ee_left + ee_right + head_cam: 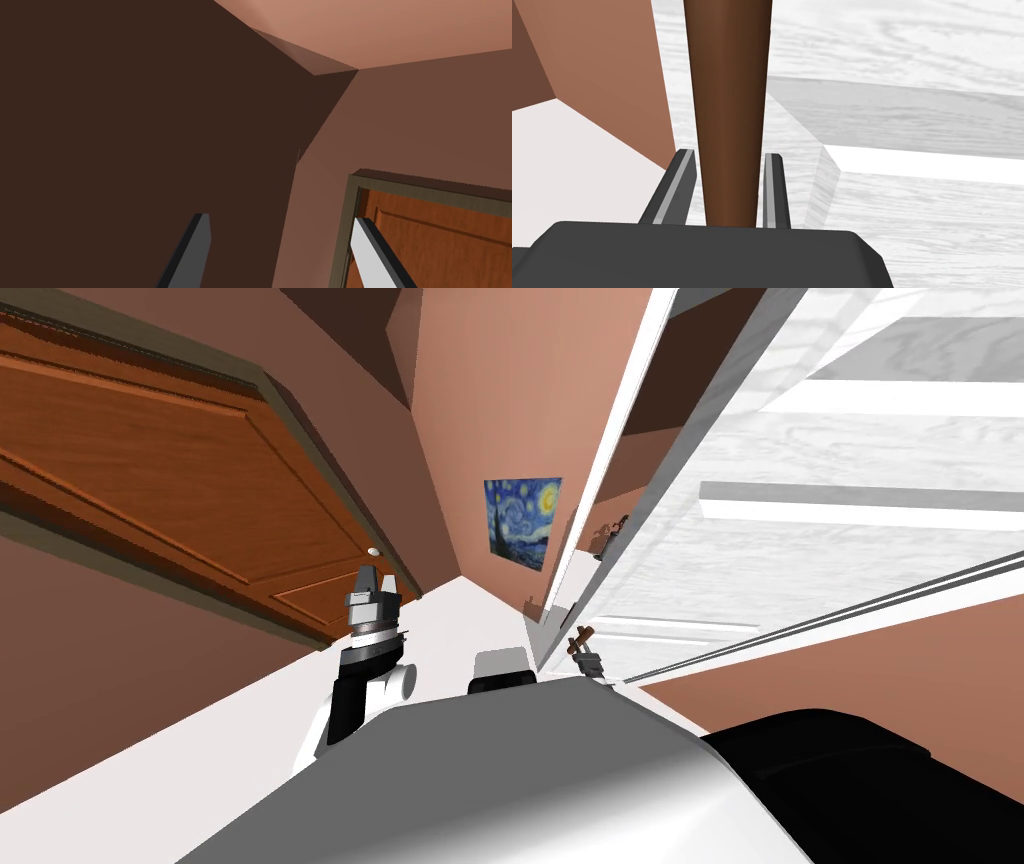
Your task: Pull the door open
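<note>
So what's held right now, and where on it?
Right gripper is shut on the brown handle of the white door, fingers pressing its opposite sides. Left gripper is open, holding nothing.

White grey-grained door [800, 488], dark brown handle [729, 100], orange-brown other door [150, 468], blue-and-yellow swirled painting [522, 520], salmon walls [500, 388]

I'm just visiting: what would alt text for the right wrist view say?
Two grey jaws grip a dark brown handle, one on each side. Behind it is a white, wood-grained, panelled door; beside the door, a reddish wall and pale floor.
</note>
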`<state>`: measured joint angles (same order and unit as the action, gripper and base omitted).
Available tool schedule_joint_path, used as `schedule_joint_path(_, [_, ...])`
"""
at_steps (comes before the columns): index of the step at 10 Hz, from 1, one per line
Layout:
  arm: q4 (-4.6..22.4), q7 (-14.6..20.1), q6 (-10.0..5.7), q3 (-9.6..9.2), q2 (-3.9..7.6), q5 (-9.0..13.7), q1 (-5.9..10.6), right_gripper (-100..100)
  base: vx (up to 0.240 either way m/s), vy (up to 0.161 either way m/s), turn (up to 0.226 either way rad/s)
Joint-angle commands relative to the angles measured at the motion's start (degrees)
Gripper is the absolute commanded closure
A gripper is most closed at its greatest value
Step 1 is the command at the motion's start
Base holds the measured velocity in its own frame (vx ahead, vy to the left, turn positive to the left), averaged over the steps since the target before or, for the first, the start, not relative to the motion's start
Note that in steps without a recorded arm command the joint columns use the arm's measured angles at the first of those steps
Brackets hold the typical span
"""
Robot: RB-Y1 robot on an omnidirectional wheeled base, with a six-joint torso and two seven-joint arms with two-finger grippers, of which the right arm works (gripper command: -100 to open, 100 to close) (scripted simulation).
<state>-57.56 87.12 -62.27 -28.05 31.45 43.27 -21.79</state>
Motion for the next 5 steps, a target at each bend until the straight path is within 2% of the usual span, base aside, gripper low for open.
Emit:
schedule_joint_path(1, [0.4, 0.7, -0.64, -0.68, 0.34, -0.4, -0.05, 100, -0.221, -0.016, 0.128])
schedule_joint_path(5, [2.0, 3.1, -2.95, -2.55, 2.00, -1.5, -0.05, 100, -0.245, -0.029, 0.140])
